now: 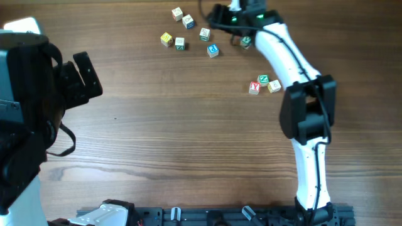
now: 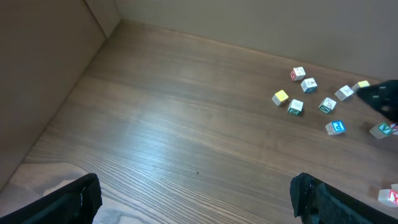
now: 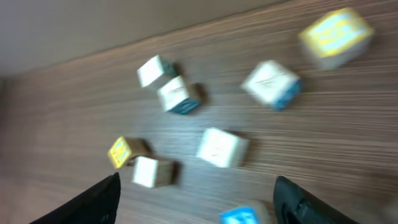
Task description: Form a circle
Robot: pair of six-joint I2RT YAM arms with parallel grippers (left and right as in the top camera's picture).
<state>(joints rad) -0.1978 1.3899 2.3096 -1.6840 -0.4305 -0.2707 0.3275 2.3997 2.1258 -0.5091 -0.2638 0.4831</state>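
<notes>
Just ahead of right tool, jaws apart, letter cubes

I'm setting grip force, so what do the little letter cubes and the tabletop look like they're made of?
The letter cubes look like pale wood, matte, with printed coloured faces: light tan sides, crisp square edges; painted plastic cannot be ruled out. The tabletop looks like brown wood or wood-pattern laminate, satin finish: long grain streaks and a soft pale glare patch.
</notes>
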